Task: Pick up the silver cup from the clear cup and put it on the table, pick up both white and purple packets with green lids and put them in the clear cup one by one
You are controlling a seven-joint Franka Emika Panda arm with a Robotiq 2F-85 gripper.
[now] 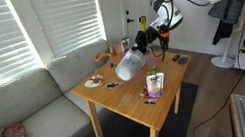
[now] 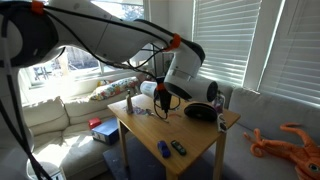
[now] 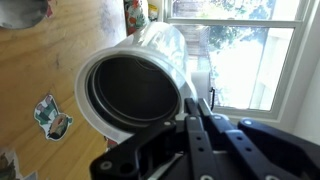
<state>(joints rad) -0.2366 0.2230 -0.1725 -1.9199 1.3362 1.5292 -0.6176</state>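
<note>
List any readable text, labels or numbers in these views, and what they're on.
Nothing but 'FRANKA' on the robot's base can be read in any view.
packets: purple print, too small to read.
flat printed piece: colours only, too blurred to read.
clear cup: no label or marking visible.
</note>
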